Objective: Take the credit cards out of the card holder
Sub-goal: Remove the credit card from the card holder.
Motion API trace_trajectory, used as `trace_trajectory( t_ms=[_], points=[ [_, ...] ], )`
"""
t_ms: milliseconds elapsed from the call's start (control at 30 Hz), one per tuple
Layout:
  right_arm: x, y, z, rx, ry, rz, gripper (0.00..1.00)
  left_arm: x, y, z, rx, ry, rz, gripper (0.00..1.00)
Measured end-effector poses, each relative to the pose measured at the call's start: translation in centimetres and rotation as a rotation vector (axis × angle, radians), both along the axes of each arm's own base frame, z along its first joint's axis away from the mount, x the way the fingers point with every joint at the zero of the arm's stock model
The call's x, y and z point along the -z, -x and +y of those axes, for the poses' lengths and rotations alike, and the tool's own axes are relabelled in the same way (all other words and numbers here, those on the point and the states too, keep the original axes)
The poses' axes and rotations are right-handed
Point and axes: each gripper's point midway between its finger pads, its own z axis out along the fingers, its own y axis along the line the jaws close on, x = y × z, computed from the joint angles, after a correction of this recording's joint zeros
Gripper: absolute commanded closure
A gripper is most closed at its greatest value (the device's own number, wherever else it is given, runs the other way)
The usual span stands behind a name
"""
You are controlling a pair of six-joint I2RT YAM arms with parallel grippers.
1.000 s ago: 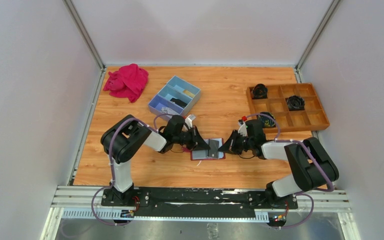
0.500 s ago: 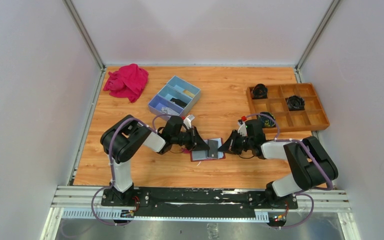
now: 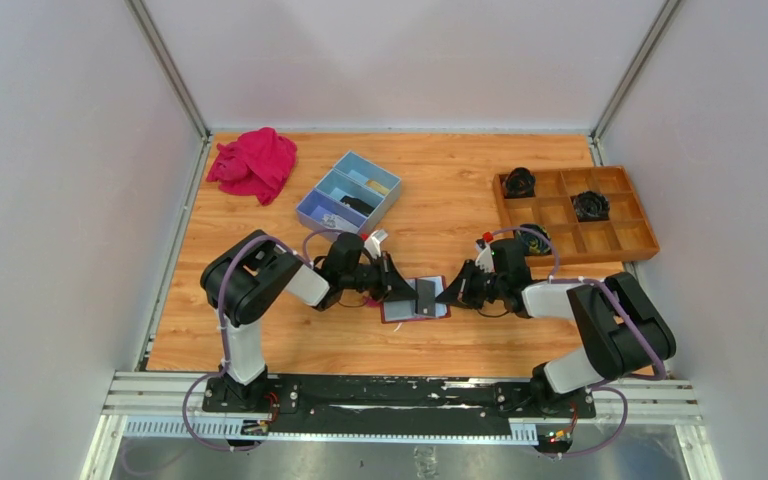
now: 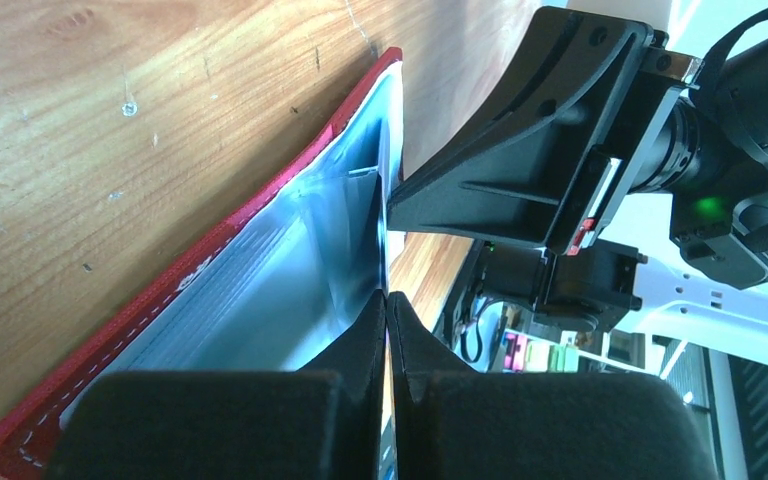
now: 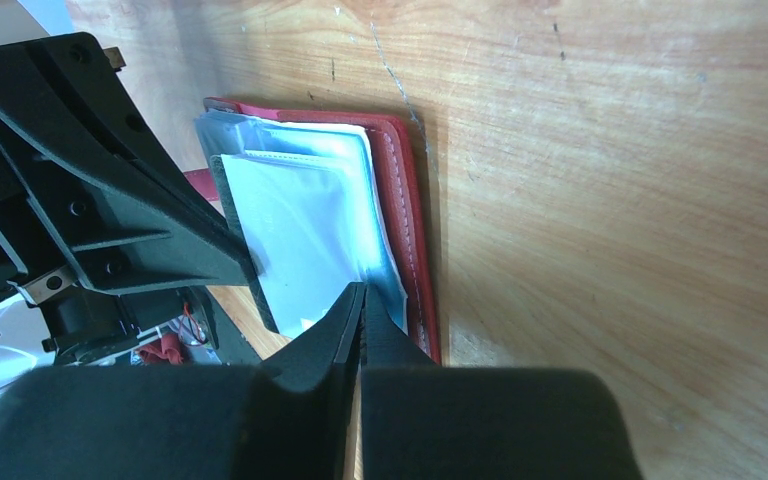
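Two closed grippers meet at card holder (image 3: 416,298), open flat mid-table. Your left gripper (image 4: 386,300) nips thin grey leaf (image 5: 295,235), card or pocket unclear; right gripper (image 5: 363,292) pins page. Extraction step, likely; next, draw leaf clear with holder held down.

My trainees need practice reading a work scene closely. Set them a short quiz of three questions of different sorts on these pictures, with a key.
1. True or false: the card holder lies open on the table.
2. Which corner of the table holds the pink cloth? A) far left B) far right C) near right
3. One word: how do the jaws of the left gripper and the right gripper stand?

Key: 1 true; 2 A; 3 shut.
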Motion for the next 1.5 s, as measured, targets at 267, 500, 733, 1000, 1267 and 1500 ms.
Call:
trace_trajectory(
  t_ms=[267,500,733,1000,1267,1500],
  points=[
    [0.0,0.0,0.0,0.0,0.0,0.0,1.0,0.1,0.1,0.7,-0.012,0.006,-0.01,1.0],
    [0.0,0.0,0.0,0.0,0.001,0.001,1.0,0.2,0.4,2.0,-0.036,0.003,-0.005,1.0],
    [0.0,0.0,0.0,0.0,0.002,0.004,1.0,0.2,1.0,2.9,-0.051,0.0,0.005,1.0],
    [0.0,0.0,0.0,-0.001,0.007,0.014,1.0,-1.3,1.5,4.0,-0.094,-0.019,0.008,1.0],
    [0.0,0.0,0.0,-0.003,0.01,0.016,1.0,-1.5,1.5,4.2,-0.104,-0.031,0.017,1.0],
    [0.0,0.0,-0.1,-0.002,0.013,0.017,1.0,-2.1,1.3,4.4,-0.091,-0.064,0.007,1.0]
  ],
)
